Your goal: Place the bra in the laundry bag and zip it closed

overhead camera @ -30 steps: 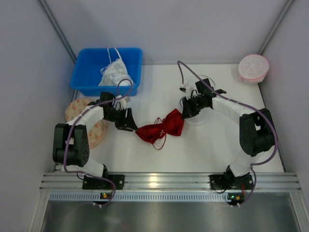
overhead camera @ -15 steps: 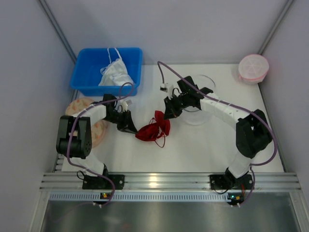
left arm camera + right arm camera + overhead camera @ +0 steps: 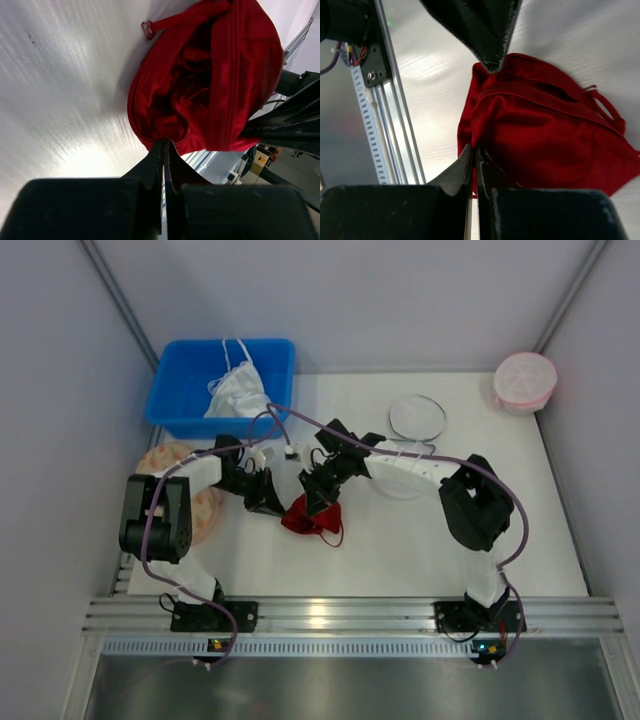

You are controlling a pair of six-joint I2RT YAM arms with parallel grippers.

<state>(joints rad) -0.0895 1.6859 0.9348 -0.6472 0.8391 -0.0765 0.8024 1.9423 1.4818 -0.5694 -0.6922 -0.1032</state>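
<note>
Dark-red fabric, the bra (image 3: 312, 516) lies doubled over near the middle of the worktop (image 3: 400, 545), a little to the left. Both pincers are clamped on it: the left gripper (image 3: 164, 144) on a hem, the right gripper (image 3: 472, 148) on a fold. The bag (image 3: 417, 417) sits apart, toward the far edge. I'd lift both pinches together, with the straps (image 3: 172, 21) bunched so nothing trails.

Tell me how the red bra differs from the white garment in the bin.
The bra is dark red; the white garment is white. The bra lies bunched on the table, pinched by both the left gripper and the right gripper; the white garment sits heaped in the blue bin, with no gripper on it. Both have thin string straps.
</note>
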